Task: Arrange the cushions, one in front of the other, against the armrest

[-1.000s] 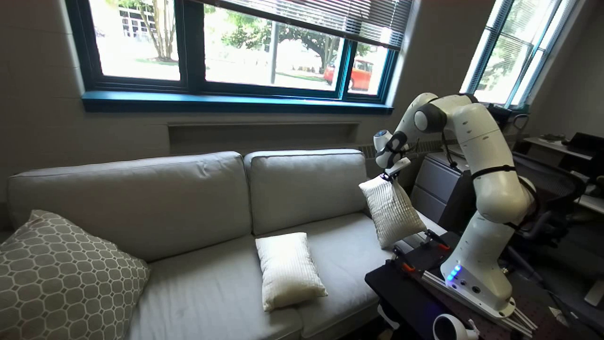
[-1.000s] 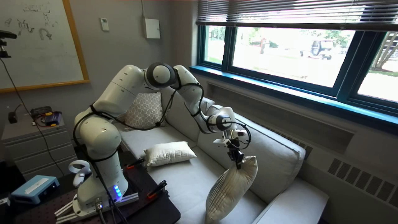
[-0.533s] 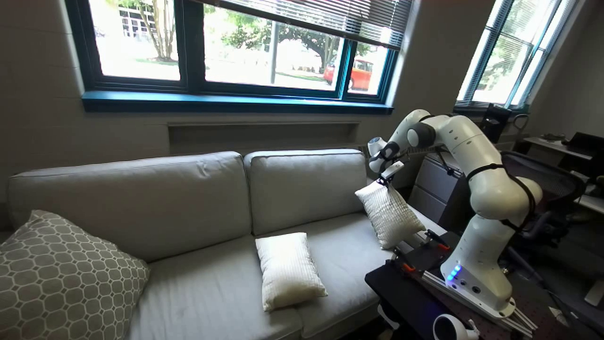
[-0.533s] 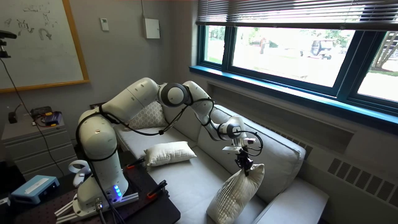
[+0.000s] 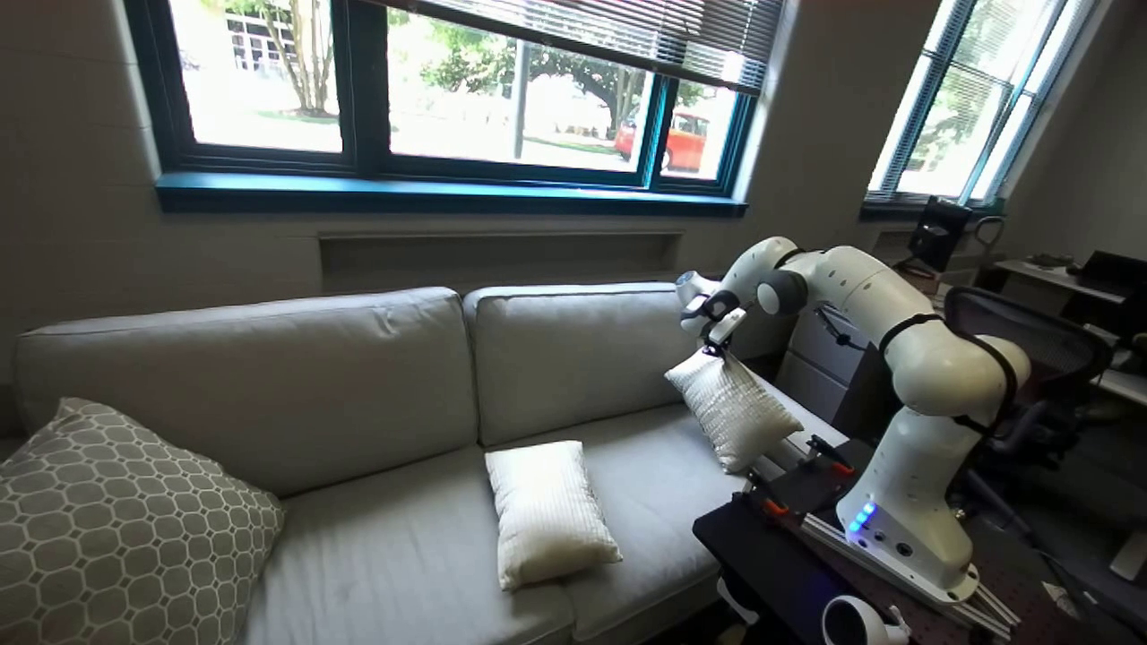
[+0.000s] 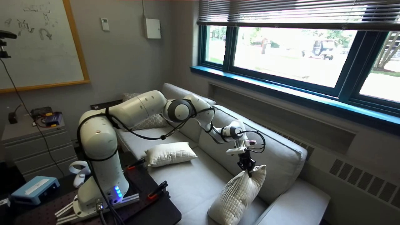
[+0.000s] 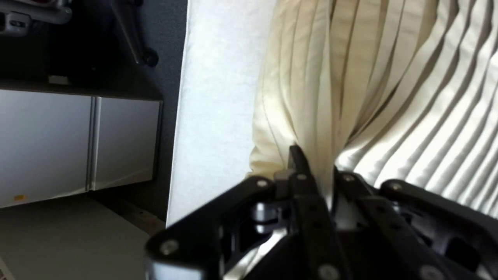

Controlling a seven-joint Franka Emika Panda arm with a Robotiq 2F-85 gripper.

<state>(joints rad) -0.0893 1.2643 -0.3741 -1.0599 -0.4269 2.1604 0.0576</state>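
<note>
My gripper (image 5: 714,349) is shut on the upper corner of a cream-white pleated cushion (image 5: 730,412). In the wrist view, folds of that cushion (image 7: 447,116) run between the fingertips of the gripper (image 7: 317,167). The held cushion (image 6: 236,197) hangs tilted above the sofa's end seat, near the armrest (image 6: 297,200); whether its lower edge rests on the seat I cannot tell. A pale fabric strip, seemingly the armrest (image 7: 218,97), shows beside it in the wrist view. The second cream-white cushion (image 5: 548,515) lies flat mid-seat, apart from the gripper, visible in both exterior views (image 6: 171,153).
A larger grey lattice-patterned cushion (image 5: 134,528) leans at the sofa's far end. The back cushion (image 5: 582,358) rises close behind the gripper. A black table (image 5: 762,555) with orange-tipped clamps (image 6: 157,190) borders the seat's front. A filing cabinet (image 5: 815,349) stands beyond the armrest.
The arm has come down and reached farther toward the sofa back. The held cushion's top has lowered with it, leaning more and bulging. The cushion lying mid-seat has stayed put.
</note>
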